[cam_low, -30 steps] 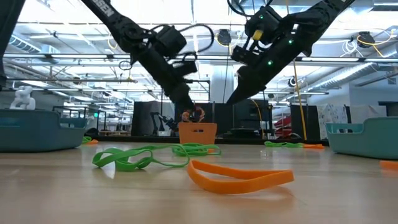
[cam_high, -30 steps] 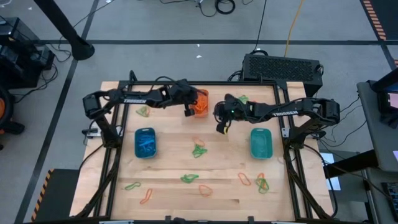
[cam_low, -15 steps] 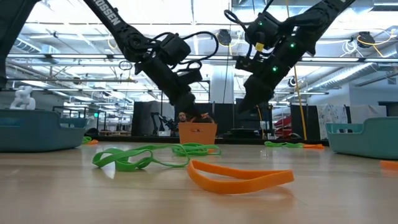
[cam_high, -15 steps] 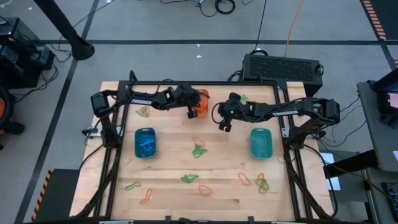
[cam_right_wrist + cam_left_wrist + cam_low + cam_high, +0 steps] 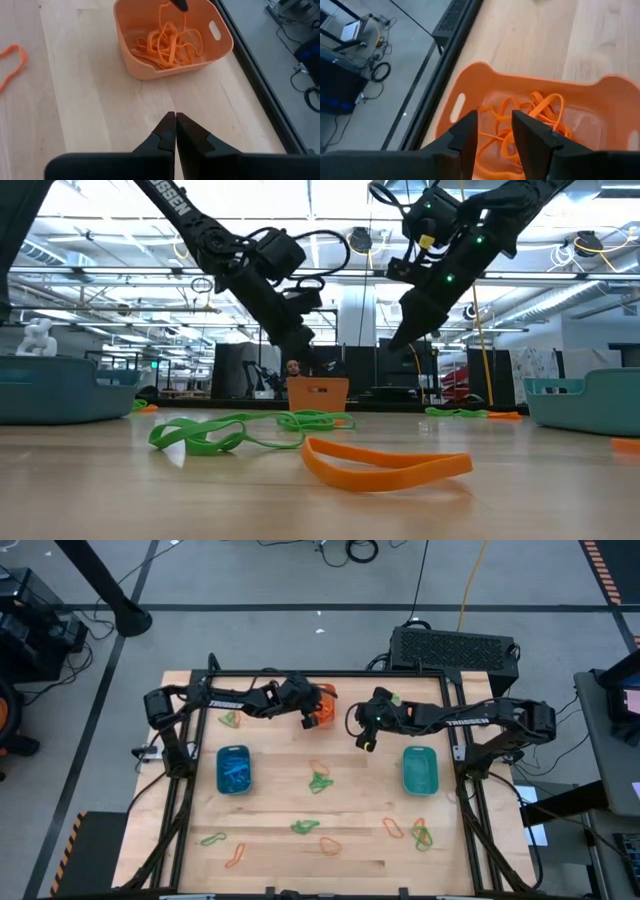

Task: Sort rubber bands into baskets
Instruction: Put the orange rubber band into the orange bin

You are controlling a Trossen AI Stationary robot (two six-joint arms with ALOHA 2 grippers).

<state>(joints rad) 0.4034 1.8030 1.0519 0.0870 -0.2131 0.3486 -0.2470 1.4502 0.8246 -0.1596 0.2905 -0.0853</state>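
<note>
Over the far edge of the table (image 5: 270, 800), my left claw (image 5: 492, 137) hangs above the orange basket (image 5: 470, 85), fingers parted with nothing between them, orange rubber bands (image 5: 535, 112) heaped below. I would lift straight up so no loop snags. My right claw (image 5: 175, 131), pressed together and empty, waits beside the basket; loose bands (image 5: 320, 780) lie mid-table, well apart.

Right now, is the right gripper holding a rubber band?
No, the right gripper is shut on nothing, above bare table short of the orange basket.
</note>
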